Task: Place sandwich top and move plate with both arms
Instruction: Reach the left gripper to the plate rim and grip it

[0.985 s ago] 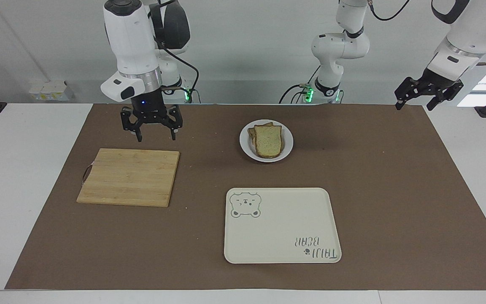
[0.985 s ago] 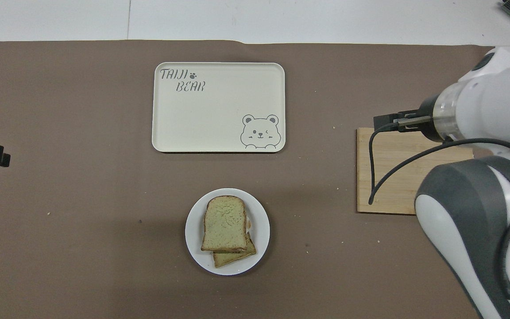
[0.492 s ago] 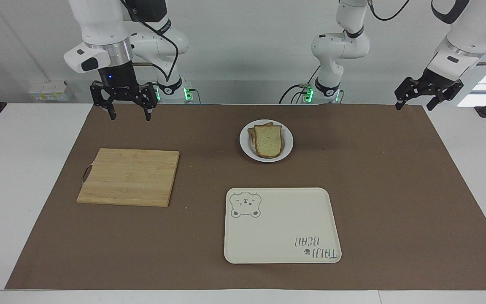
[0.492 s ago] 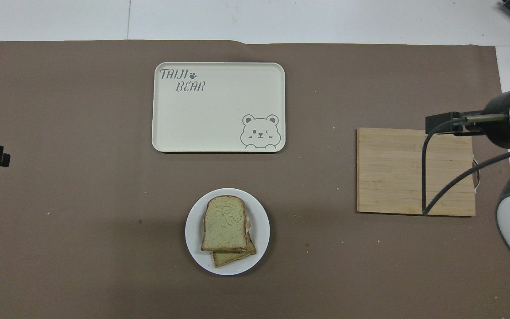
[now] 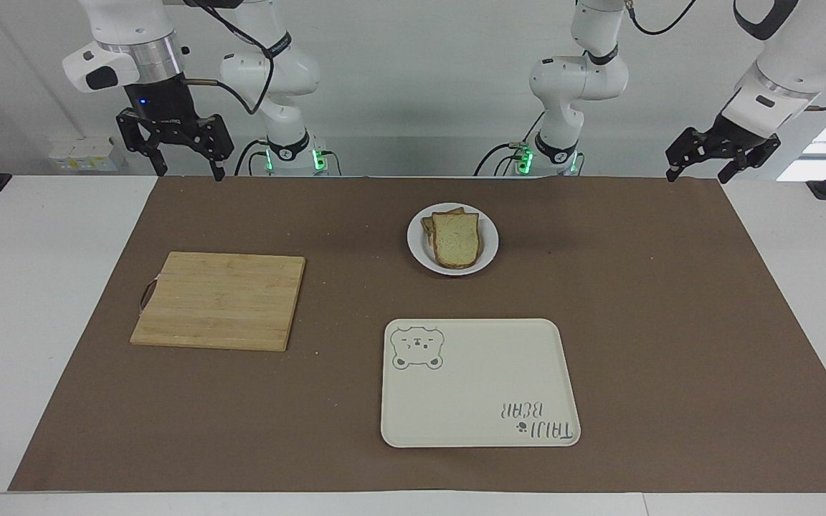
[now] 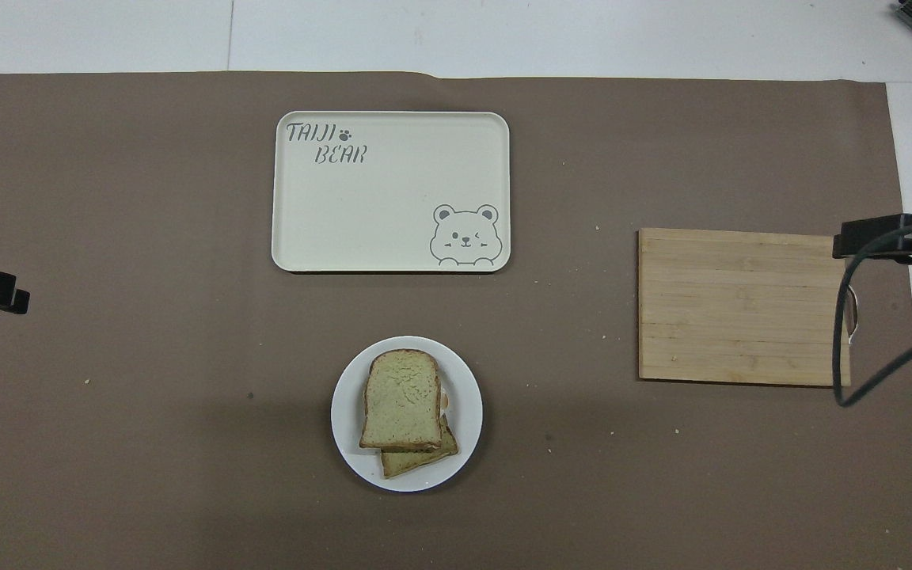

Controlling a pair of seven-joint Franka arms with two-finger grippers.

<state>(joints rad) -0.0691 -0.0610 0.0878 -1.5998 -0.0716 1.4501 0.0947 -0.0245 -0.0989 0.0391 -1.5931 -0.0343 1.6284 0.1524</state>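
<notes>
The sandwich top (image 5: pixel 456 239) (image 6: pixel 400 398), a speckled greenish-tan slice with brown crust, lies on another slice whose corner sticks out under it. Both rest on the small white plate (image 5: pixel 416 245) (image 6: pixel 469 427), which sits on the brown mat midway between the arms. My right gripper (image 5: pixel 191 172) hangs open and empty in the air over the cutting board's outer edge. My left gripper (image 5: pixel 698 176) hangs open and empty by the middle of the mat's edge at the left arm's end. Neither gripper is near the plate.
A cream tray with a bear drawing (image 5: pixel 481 383) (image 6: pixel 393 198) lies farther from the robots than the plate. A bamboo cutting board (image 5: pixel 219 299) (image 6: pixel 741 305) lies toward the right arm's end. Small crumbs dot the mat.
The right gripper has risen and moved outward to the cutting board's outer edge, staying open. The left gripper has shifted slightly. Plate and bread have not moved.
</notes>
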